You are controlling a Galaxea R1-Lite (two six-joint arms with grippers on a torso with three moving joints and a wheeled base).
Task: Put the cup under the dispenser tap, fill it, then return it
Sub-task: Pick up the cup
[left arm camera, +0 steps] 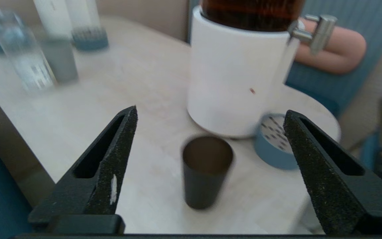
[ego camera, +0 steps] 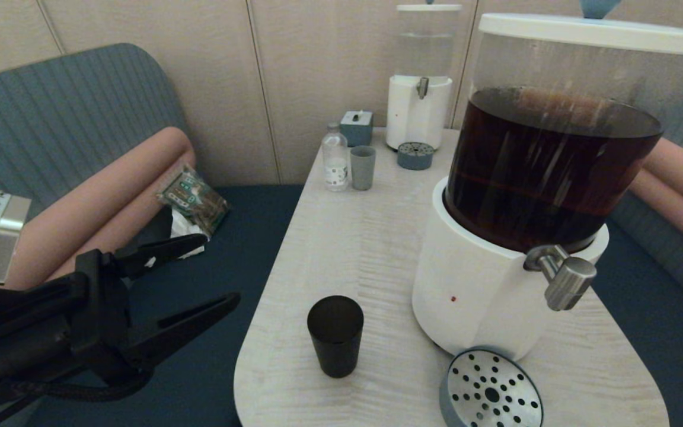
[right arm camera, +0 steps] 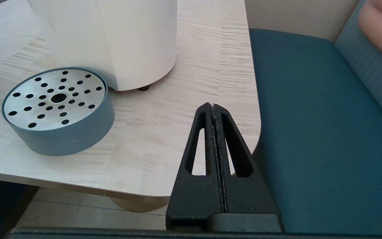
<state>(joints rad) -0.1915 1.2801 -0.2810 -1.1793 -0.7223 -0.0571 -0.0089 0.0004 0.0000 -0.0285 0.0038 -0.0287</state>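
The matte black cup [ego camera: 335, 335] [left arm camera: 205, 171] stands upright and empty near the table's front left edge. My left gripper [ego camera: 218, 270] [left arm camera: 211, 111] hovers open off the table's left side, pointed at the cup with a gap between them. The steel dispenser tap [ego camera: 562, 276] [left arm camera: 317, 31] juts from the white base of the large dispenser [ego camera: 513, 196] holding dark brown drink. Below the tap sits a round drip tray [ego camera: 491, 388] [right arm camera: 57, 109] with a perforated steel top. My right gripper [right arm camera: 213, 105] is shut and empty by the table's front right corner.
At the back of the table [ego camera: 353, 249] stand a grey-blue cup [ego camera: 363, 167], a clear bottle [ego camera: 335, 158], a small box [ego camera: 357, 127], a small white dispenser [ego camera: 420, 77] and its drip tray [ego camera: 415, 155]. A snack packet [ego camera: 193, 198] lies on the bench at left.
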